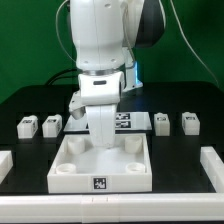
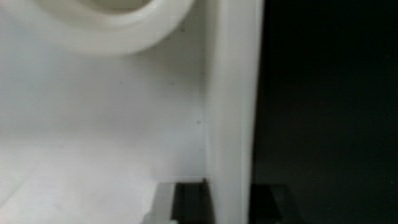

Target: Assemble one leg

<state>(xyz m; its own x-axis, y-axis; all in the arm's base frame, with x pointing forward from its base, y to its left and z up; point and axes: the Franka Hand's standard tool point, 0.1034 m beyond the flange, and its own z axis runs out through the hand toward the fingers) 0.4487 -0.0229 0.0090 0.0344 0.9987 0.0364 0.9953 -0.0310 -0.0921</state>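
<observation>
The arm [image 1: 100, 50] stands over the black table [image 1: 30, 150]; the white tray [image 1: 75, 178] has bare table along both side edges; the marker board [image 1: 135, 121] lies behind it; the gripper [image 1: 100, 135] is down at the tray's rear wall, and I cannot tell whether its jaws grip; four legs stand apart from it: far-left leg [image 1: 28, 125], near-left leg [image 1: 52, 124], near-right leg [image 1: 162, 121], far-right leg [image 1: 189, 122].

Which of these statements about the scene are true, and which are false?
1. Two legs lie at the exterior view's left of the tray. True.
2. The end effector hangs high above the tray. False: it is down at the tray.
3. The tray's front wall carries a tag. True.
4. The tray's front sockets hold legs. False: both are empty.
</observation>
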